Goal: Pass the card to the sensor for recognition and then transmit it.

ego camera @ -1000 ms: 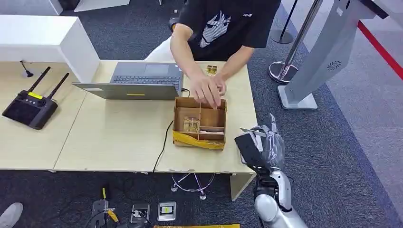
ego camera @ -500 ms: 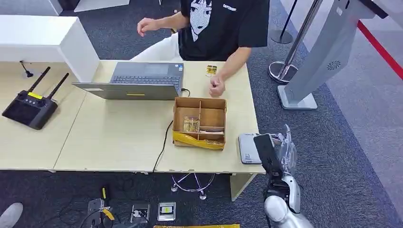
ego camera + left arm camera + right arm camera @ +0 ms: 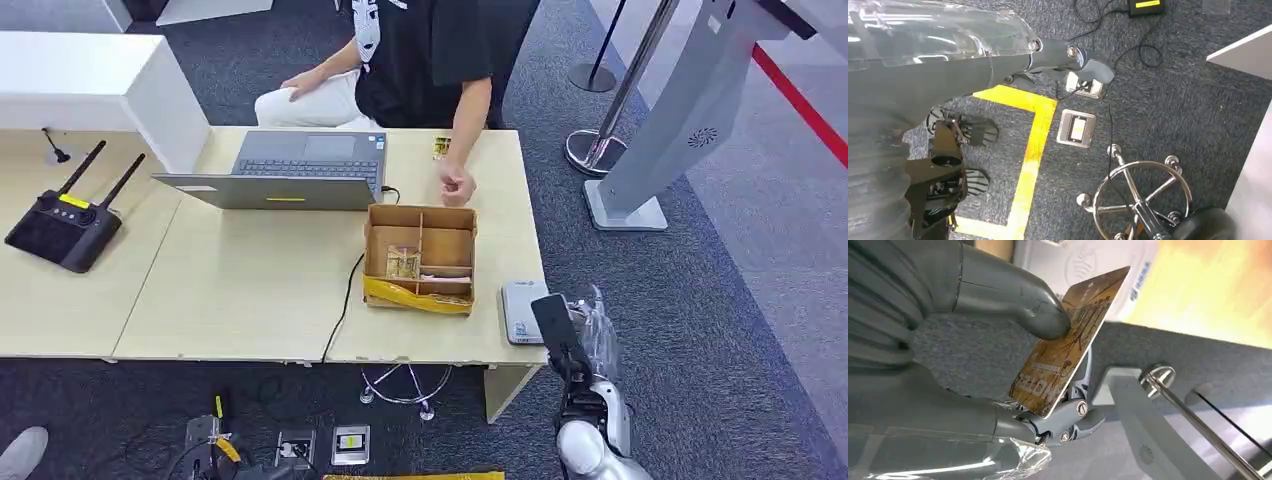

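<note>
One laptop (image 3: 290, 170), one cardboard box (image 3: 420, 258), then one grey sensor (image 3: 522, 311) at the table's (image 3: 240, 290) right edge, beside it the right hand (image 3: 580, 330) pinching one gold card (image 3: 1068, 340); left hand (image 3: 948, 60) grip unclear.

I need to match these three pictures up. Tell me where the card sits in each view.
Head view: the card is in the right hand, mostly hidden behind the dark camera mount, just off the table's right end, beside the grey sensor.
Left wrist view: the card is not in it.
Right wrist view: the golden card is pinched under the thumb, mid-picture.
Shared landmark: the sensor, pale and blurred behind the card's far edge in the right wrist view.
</note>
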`<state>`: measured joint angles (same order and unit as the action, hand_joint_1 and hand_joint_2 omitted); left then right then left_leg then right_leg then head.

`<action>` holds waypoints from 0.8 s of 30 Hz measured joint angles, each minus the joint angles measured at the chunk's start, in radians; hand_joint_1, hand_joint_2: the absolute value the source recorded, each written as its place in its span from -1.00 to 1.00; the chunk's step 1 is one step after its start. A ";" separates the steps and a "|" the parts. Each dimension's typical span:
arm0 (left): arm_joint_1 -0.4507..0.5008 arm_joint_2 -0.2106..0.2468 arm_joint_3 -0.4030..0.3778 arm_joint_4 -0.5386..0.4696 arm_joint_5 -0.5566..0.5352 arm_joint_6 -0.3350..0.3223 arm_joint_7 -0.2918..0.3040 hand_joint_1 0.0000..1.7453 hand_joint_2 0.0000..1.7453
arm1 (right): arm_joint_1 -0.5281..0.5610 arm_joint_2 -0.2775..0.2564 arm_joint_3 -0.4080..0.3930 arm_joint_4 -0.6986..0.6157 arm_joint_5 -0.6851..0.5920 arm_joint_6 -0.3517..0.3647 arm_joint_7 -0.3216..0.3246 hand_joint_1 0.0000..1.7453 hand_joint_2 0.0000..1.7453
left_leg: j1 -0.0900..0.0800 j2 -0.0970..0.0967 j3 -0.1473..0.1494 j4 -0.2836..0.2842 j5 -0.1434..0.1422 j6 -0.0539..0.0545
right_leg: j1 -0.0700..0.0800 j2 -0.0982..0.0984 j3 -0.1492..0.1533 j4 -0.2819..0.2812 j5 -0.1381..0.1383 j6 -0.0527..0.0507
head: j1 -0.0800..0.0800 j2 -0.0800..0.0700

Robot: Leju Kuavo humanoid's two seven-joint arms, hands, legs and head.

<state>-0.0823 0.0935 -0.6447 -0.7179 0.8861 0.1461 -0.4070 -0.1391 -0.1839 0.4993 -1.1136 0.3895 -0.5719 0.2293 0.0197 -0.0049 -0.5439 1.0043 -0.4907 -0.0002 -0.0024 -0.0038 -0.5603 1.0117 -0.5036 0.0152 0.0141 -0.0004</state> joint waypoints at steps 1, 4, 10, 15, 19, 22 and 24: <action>0.000 0.000 0.000 -0.002 0.001 0.000 0.000 -1.00 1.00 | 0.000 0.000 0.002 0.007 -0.005 0.001 0.000 1.00 1.00 | 0.000 0.000 0.000 0.000 0.000 0.000 | 0.000 0.000 0.000 0.000 0.000 0.000 | 0.000 0.000; 0.000 0.003 -0.004 -0.003 0.005 0.001 0.002 -1.00 1.00 | -0.001 0.000 0.011 0.023 -0.011 0.003 -0.001 1.00 1.00 | 0.000 0.000 0.000 0.000 0.000 0.000 | 0.000 0.000 0.000 0.000 0.000 0.000 | 0.000 0.000; 0.000 0.007 -0.005 -0.011 0.019 0.010 0.002 -1.00 1.00 | -0.007 0.000 0.027 0.044 -0.024 0.015 0.015 1.00 1.00 | 0.000 0.000 0.000 0.000 0.000 0.000 | 0.000 0.000 0.000 0.000 0.000 0.000 | 0.000 0.000; 0.001 0.009 -0.006 -0.016 0.027 0.016 0.002 -1.00 1.00 | -0.019 0.000 0.032 0.053 -0.031 0.027 0.029 1.00 1.00 | 0.000 0.000 0.000 0.000 0.000 0.000 | 0.000 0.000 0.000 0.000 0.000 0.000 | 0.000 0.000; 0.001 0.011 -0.007 -0.020 0.029 0.019 0.002 -1.00 1.00 | -0.025 0.000 0.039 0.057 -0.021 0.027 0.037 1.00 1.00 | 0.000 0.000 0.001 0.000 0.000 0.000 | 0.000 0.000 0.001 0.000 0.000 0.000 | 0.000 0.000; 0.001 0.011 -0.012 -0.021 0.032 0.021 0.002 -1.00 1.00 | -0.027 -0.001 0.039 0.057 -0.008 0.024 0.045 1.00 1.00 | 0.000 0.000 0.000 0.000 0.000 0.000 | 0.000 0.000 0.001 0.000 0.000 0.000 | 0.000 0.000; 0.001 0.011 -0.013 -0.022 0.032 0.021 0.002 -1.00 1.00 | -0.028 -0.002 0.040 0.057 -0.005 0.024 0.047 1.00 1.00 | 0.000 0.000 0.000 0.000 0.000 0.000 | 0.000 0.000 0.001 0.000 0.000 0.000 | 0.000 0.000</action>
<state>-0.0817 0.1049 -0.6580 -0.7397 0.9186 0.1667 -0.4051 -0.1673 -0.1862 0.5394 -1.0567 0.3845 -0.5482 0.2762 0.0197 -0.0050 -0.5436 1.0043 -0.4906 -0.0001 -0.0025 -0.0040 -0.5597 1.0117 -0.5034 0.0154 0.0141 -0.0004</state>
